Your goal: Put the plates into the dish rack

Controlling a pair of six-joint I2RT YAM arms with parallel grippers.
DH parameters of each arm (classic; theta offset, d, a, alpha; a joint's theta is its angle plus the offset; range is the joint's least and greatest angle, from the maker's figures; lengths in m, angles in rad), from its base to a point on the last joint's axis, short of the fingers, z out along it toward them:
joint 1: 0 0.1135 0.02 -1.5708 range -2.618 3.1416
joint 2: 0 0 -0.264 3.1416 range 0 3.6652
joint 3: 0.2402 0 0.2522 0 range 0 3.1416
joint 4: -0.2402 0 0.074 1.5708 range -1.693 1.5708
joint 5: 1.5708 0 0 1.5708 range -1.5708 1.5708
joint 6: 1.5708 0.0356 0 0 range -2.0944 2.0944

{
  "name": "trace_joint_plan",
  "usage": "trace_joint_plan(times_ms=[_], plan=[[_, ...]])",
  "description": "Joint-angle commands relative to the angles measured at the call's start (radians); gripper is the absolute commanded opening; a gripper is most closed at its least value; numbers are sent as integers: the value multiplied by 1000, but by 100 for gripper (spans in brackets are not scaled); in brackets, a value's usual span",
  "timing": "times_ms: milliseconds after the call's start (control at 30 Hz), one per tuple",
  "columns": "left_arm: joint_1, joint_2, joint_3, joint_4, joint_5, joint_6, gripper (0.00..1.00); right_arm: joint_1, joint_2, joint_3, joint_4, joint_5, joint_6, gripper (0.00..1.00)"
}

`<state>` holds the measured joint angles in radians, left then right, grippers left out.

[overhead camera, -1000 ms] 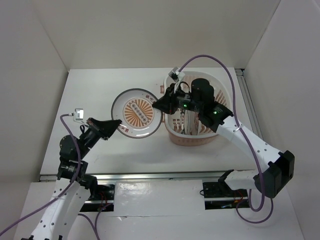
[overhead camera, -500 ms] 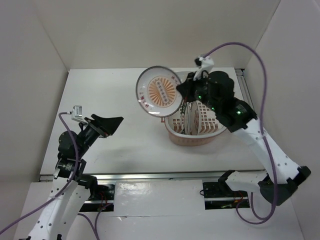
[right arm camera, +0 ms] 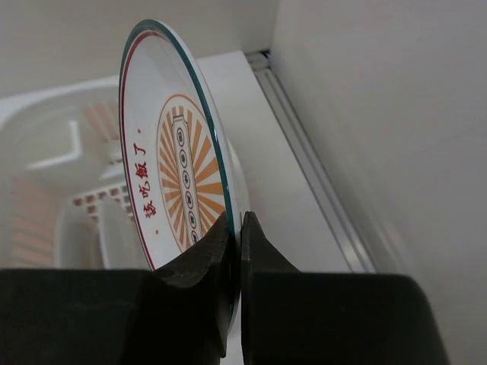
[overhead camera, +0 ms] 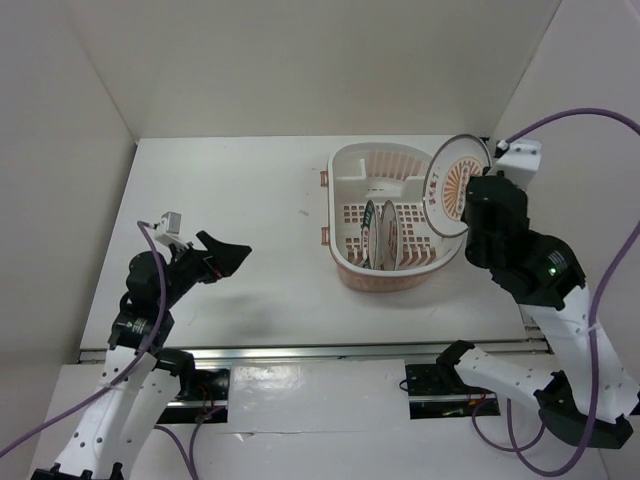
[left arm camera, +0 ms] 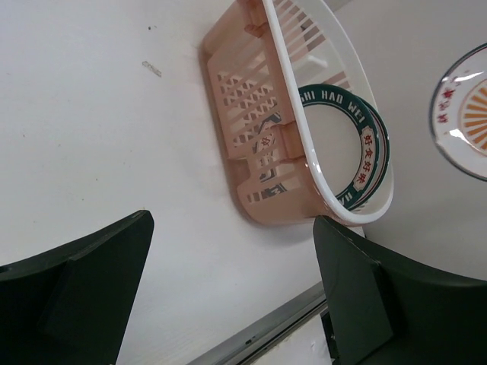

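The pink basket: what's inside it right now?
Two plates stand on edge inside the basket: a green-rimmed plate and a second plate whose pattern is mostly hidden. The sunburst plate is not inside; the right gripper holds it near the right rim.

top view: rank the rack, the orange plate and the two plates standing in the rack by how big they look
1. rack
2. orange plate, tilted and held up, so nearness may flatter it
3. left standing plate and right standing plate: both edge-on slivers that look alike, so not ranked against each other
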<state>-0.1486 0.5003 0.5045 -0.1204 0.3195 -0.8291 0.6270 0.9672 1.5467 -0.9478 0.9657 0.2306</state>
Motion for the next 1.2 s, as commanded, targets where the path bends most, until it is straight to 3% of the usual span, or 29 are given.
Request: trace_joint_plan(times_ms=[0, 167, 600, 1167], plan=[[0, -22, 26, 15, 26, 44, 100, -10, 24, -66, -54, 119, 38, 0], [0, -40, 35, -7, 47, 80, 100, -30, 77, -160, 44, 107, -11, 0], [0, -60, 26, 13, 76, 81, 100, -124, 126, -344, 257, -148, -177, 0], [-19, -78, 45, 13, 76, 81, 100, -124, 159, -441, 325, -110, -208, 0]])
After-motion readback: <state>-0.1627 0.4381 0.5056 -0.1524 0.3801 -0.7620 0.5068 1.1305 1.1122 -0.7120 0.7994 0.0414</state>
